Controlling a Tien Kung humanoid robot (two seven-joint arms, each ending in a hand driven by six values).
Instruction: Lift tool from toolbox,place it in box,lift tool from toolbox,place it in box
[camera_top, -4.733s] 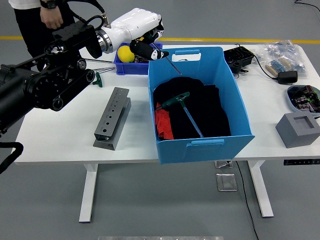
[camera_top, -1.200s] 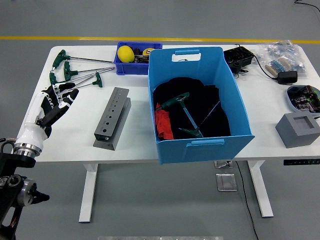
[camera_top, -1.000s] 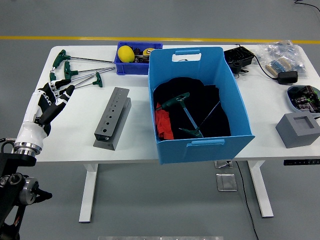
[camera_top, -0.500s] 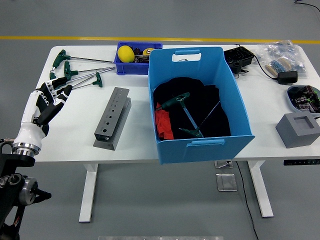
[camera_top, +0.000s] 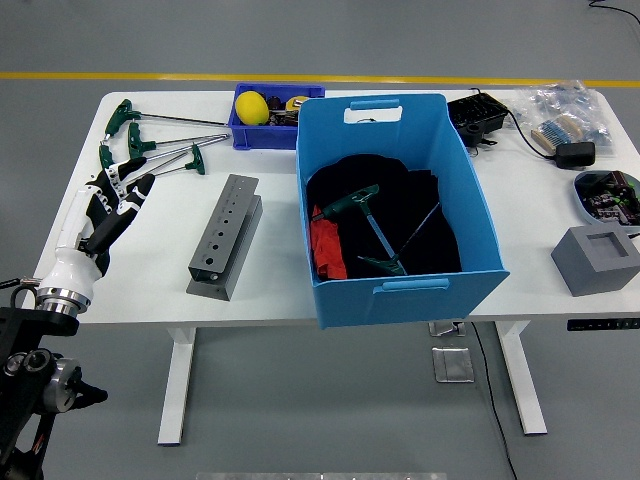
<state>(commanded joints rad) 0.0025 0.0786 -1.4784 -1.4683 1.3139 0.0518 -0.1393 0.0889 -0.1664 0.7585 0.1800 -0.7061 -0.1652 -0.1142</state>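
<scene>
A large blue box (camera_top: 400, 270) stands mid-table. Inside it, on black cloth, lie two green-handled T-wrenches (camera_top: 372, 228). A small dark blue toolbox (camera_top: 262, 135) stands at the back, behind the box's left corner, with a yellow item (camera_top: 250, 107) in it. Several green-handled T-wrenches (camera_top: 150, 145) lie on the table's back left. My left hand (camera_top: 112, 205) is over the table's left edge, just in front of those wrenches, fingers spread and holding nothing. My right hand is out of view.
A grey metal tool holder (camera_top: 224, 238) with holes lies left of the blue box. On the right are a grey foam block (camera_top: 596, 258), a round tray of parts (camera_top: 608, 193), black devices (camera_top: 478, 116) and bagged items (camera_top: 565, 110).
4.7 s ago my left hand held a wrench over the box's back edge. That wrench now lies in the box, and the hand is at the left edge, having drifted slightly rightward lately.
</scene>
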